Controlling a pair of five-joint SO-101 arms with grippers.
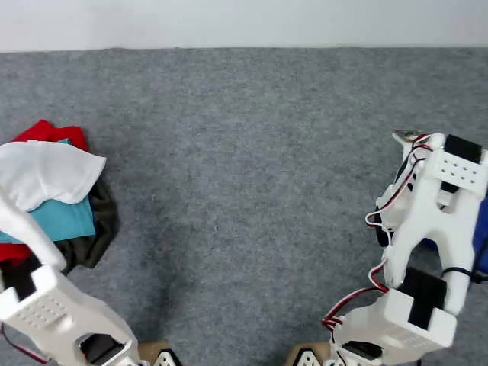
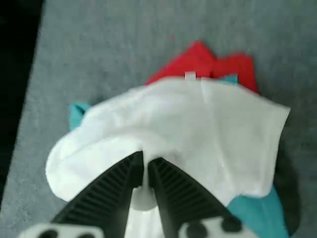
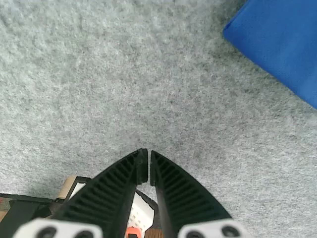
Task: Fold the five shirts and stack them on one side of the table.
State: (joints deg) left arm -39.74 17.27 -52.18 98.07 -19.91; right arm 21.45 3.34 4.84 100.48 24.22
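Note:
A pile of shirts lies at the table's left edge. The white shirt (image 1: 46, 171) is on top, over a teal shirt (image 1: 65, 217), a red shirt (image 1: 53, 133) and a dark olive shirt (image 1: 103, 221). My left gripper (image 2: 145, 161) is shut on a fold of the white shirt (image 2: 198, 129), and a strip of the cloth is pulled up from the pile towards the left arm (image 1: 53, 309). Red shirt (image 2: 198, 59) and teal shirt (image 2: 260, 215) peek out from under it. My right gripper (image 3: 149, 154) is shut with nothing in it, above bare table near the blue shirt (image 3: 277, 44).
The grey felt table (image 1: 244, 168) stretches open between the two arms. The right arm (image 1: 435, 221) stands over the blue shirt (image 1: 480, 236) at the right edge. A pale wall band runs along the far edge.

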